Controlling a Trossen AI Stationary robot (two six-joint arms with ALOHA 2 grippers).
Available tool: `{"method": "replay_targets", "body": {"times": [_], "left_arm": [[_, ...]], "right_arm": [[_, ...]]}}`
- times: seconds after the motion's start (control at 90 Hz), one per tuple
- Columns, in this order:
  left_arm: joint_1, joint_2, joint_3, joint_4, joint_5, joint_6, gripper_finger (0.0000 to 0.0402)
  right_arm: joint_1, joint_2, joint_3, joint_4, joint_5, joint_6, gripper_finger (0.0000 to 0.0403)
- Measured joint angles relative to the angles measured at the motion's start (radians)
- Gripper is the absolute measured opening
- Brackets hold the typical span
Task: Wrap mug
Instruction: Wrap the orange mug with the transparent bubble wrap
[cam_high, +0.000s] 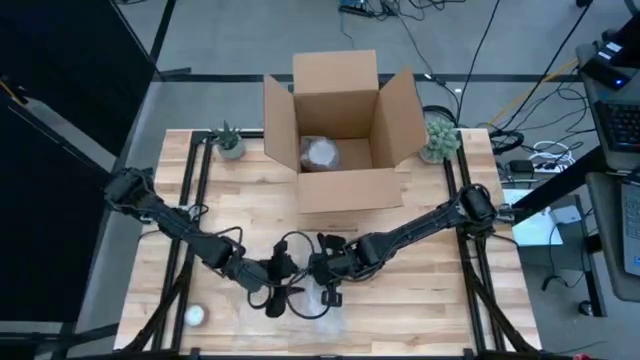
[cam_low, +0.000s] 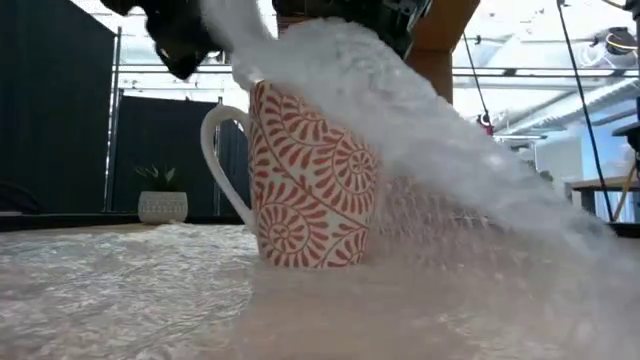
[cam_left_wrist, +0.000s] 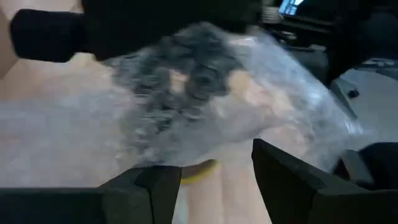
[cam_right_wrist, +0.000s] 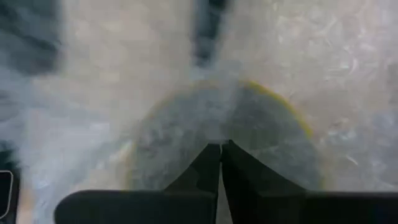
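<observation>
Standing upright near the bench's (cam_high: 420, 285) six-o'clock edge, the red-patterned mug (cam_low: 310, 185) is shown with its handle free and bubble wrap (cam_low: 450, 150) draped over its rim. The right end effector (cam_right_wrist: 220, 147) is clenched on the bubble wrap directly above the mug. The left end effector (cam_left_wrist: 211, 165) is released, at the mug's nine o'clock. A cardboard box (cam_high: 340, 130) is seen at twelve o'clock.

Both arms are dark, near black, built of slim round links joined by bulkier knuckle-like joints, with thin black cables looping near the wrists. The left claw (cam_left_wrist: 205, 186) has broad, flat matte-black fingers; the right claw (cam_right_wrist: 220, 163) shows tapering wedge-shaped black fingers.
</observation>
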Motion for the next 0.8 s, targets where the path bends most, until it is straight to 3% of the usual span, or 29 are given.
{"method": "replay_targets", "body": {"times": [0.189, 0.5, 0.656, 0.8], "left_arm": [[0.042, 0.082, 0.001, 0.045, 0.031, -0.005, 0.018], [0.041, 0.097, 0.003, 0.057, 0.035, 0.0, 0.018], [0.039, 0.097, 0.002, 0.056, 0.036, 0.003, 0.018], [0.037, 0.098, 0.001, 0.056, 0.037, 0.002, 0.018]], "right_arm": [[0.0, 0.0, 0.09, -0.169, 0.0, -0.001, 0.0], [0.007, -0.002, 0.371, -0.522, 0.002, 0.006, 0.0], [0.022, -0.003, 0.465, -0.548, 0.064, 0.011, 0.0], [0.025, 0.006, 0.423, -0.418, 0.118, -0.003, 0.0]]}}
